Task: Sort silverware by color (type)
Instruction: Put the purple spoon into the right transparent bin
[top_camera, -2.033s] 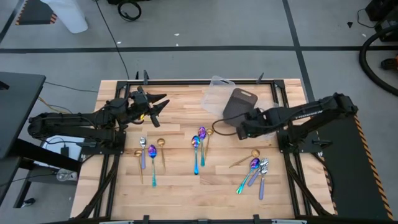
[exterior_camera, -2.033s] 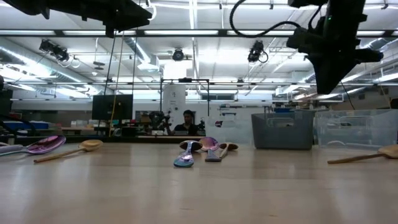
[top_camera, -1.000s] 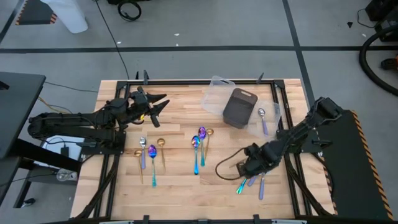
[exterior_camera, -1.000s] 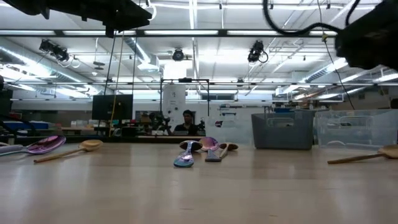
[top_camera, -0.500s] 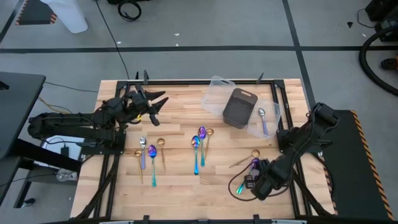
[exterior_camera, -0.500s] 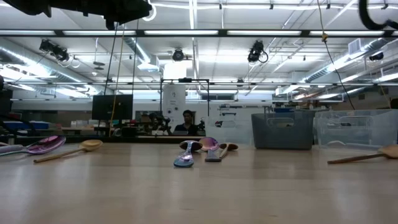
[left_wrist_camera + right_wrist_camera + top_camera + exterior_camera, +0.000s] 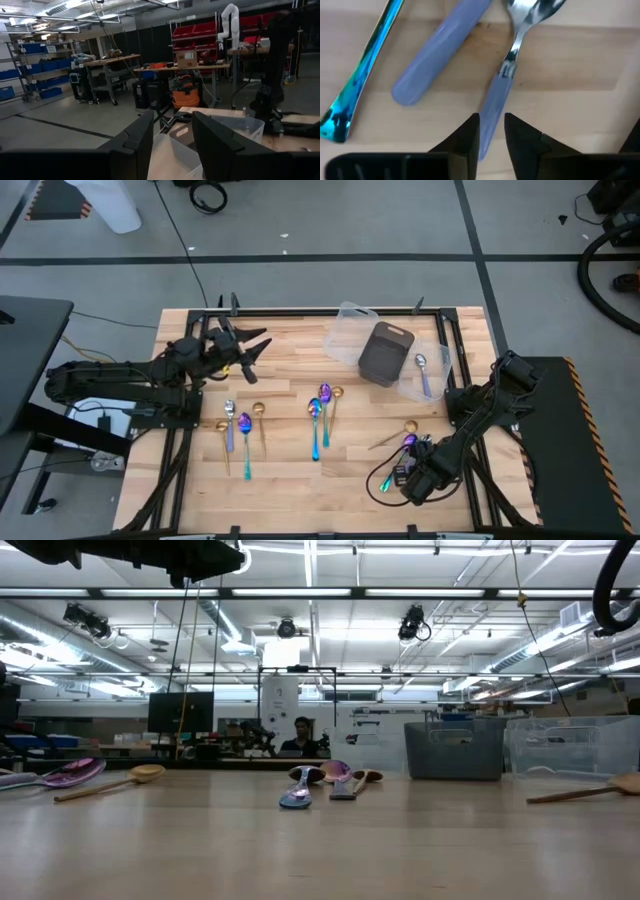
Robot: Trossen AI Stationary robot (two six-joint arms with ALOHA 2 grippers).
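Taking the dark brown-grey rectangular bin [image 7: 385, 352] at the far middle of the pale wooden surface [image 7: 290, 475] as the landmark, the left pincer [image 7: 252, 347] hangs well to its left, above the boards, with its fingers spread and nothing between them. Nearer the front on that side lie a small gold spoon [image 7: 223, 442], a silver spoon with a lilac handle [image 7: 229, 424], an iridescent purple-teal spoon [image 7: 245, 442] and another gold spoon [image 7: 260, 423], still mixed by colour. In front of the bin and a little left of it sit two more iridescent spoons [image 7: 315, 426] beside a gold one [image 7: 334, 406]. Just right of the bin, a clear plastic tray [image 7: 432, 373] already holds one silver lilac-handled spoon [image 7: 423, 373], so by my reading sorting has barely begun. Well in front of the bin and to its right, the right pincer [image 7: 491, 131] is low over a loose cluster, its fingers narrowly apart astride the lilac handle of a silver spoon [image 7: 506, 75], not closed on it; a second lilac handle [image 7: 437, 47] and a teal handle [image 7: 365, 65] lie beside. Most spoons remain to be moved.
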